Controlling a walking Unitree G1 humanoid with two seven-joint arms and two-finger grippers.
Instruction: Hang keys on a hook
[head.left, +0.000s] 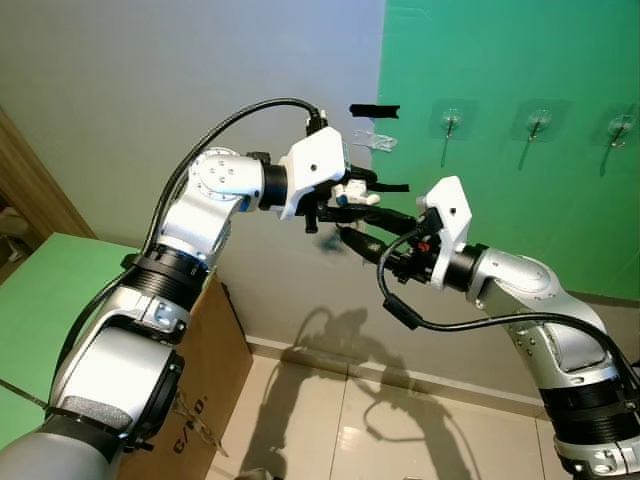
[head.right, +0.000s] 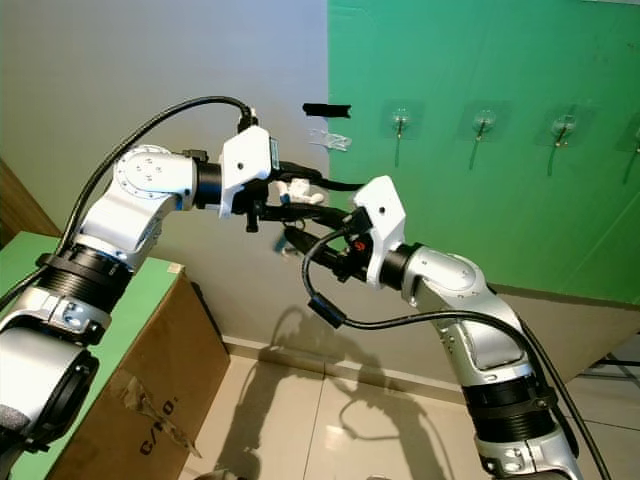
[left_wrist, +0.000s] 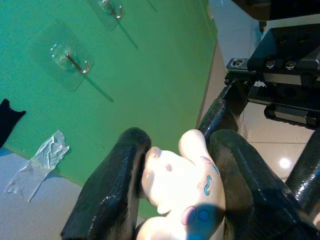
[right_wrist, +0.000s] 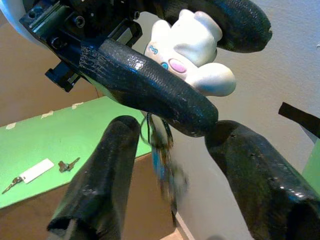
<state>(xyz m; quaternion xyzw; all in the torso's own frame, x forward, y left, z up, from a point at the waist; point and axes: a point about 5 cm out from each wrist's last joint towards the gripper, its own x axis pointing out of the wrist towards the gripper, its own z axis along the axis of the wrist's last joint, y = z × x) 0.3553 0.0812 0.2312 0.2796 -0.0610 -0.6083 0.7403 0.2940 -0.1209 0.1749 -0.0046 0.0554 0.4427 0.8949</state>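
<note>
Keys (right_wrist: 162, 165) dangle from the white charm (left_wrist: 182, 192) my left gripper (head.left: 352, 196) pinches; my right gripper (right_wrist: 165, 172) is spread around them.

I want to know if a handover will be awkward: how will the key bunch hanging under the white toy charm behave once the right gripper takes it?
Probably floppy: the keys dangle blurred beneath the toy charm that the left gripper pinches. They will likely swing. The charm looks smooth, perhaps slippery. The right gripper straddles them, open.
</note>
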